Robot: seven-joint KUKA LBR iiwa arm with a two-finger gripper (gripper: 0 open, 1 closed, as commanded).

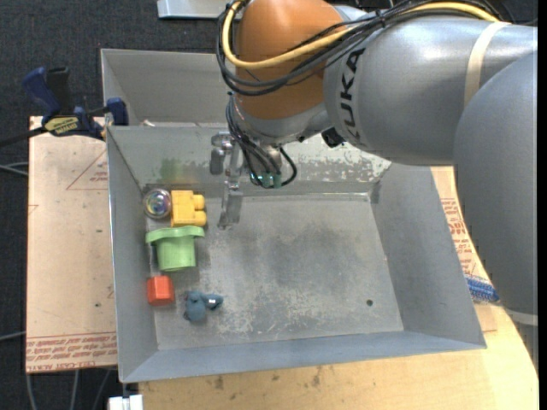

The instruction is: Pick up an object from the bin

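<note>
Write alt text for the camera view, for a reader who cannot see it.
The end effector hangs inside a grey metal bin, just right of a yellow block. Along the bin's left side, back to front, lie a shiny ball beside that block, a green cup, an orange block and a small blue-grey piece.

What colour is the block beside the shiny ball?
Yellow; the block beside the shiny ball shows in the camera view.

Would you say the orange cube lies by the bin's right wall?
No, the orange cube lies at the left wall, beside the green cup.
</note>
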